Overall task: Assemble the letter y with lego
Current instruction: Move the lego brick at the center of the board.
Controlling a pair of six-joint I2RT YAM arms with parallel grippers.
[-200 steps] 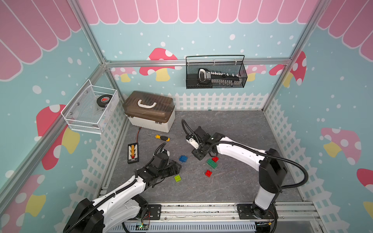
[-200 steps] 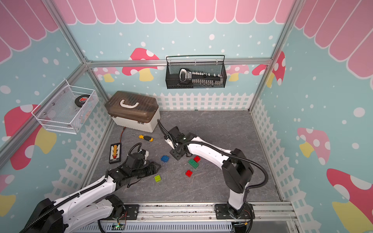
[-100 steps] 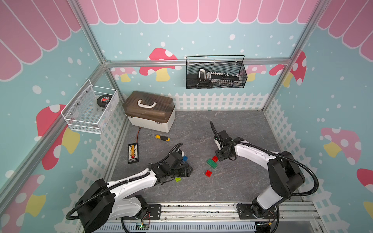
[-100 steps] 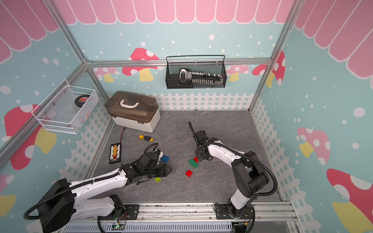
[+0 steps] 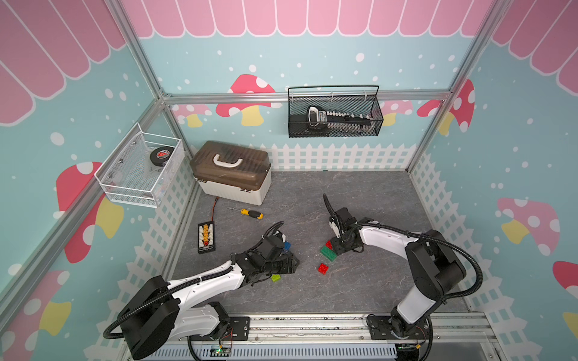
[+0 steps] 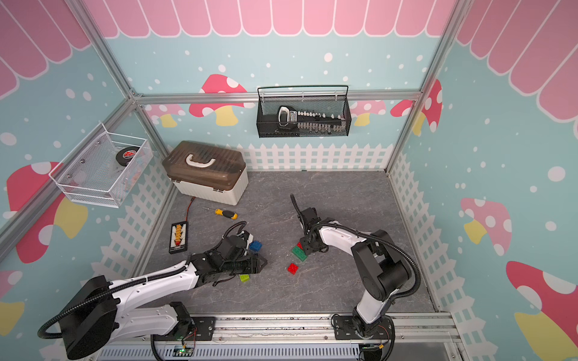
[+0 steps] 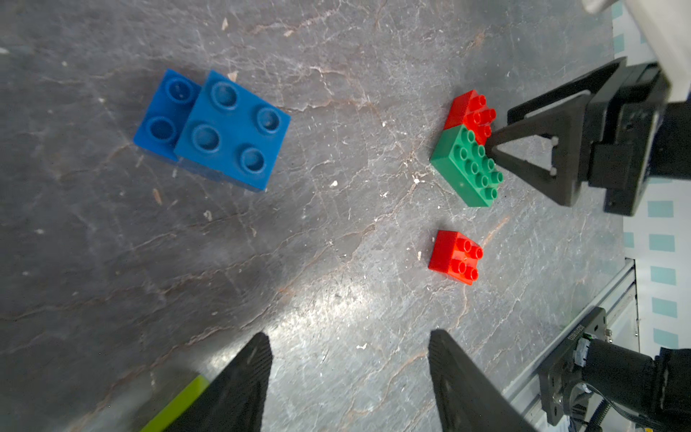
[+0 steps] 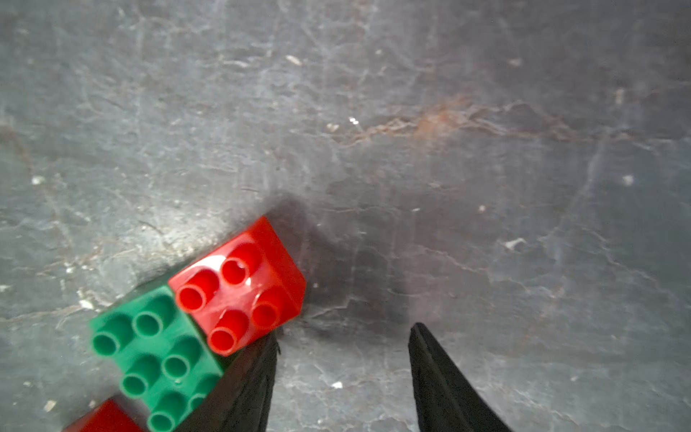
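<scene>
**Both grippers empty, bricks loose mid-floor**

I can read no writing: the red mark on the puck [image 5: 159, 154] in the white wire basket [image 5: 131, 193] is too small. My left gripper [image 7: 347, 336] has its jaws apart with nothing between them, just beside the lime brick [image 5: 276, 277]; its wrist camera catches that brick only as a blurred sliver. That camera shows two blue bricks [image 7: 232, 127] stacked in a step, half hidden by the arm in the top left view. My right gripper [image 8: 344, 331] is also spread and empty, one tip touching the red brick [image 8: 239, 288] that butts against the dark-green brick [image 8: 157, 344]. The loose red brick [image 7: 454, 256] lies nearer. A second ago the right gripper was further left, by the blue bricks.
</scene>
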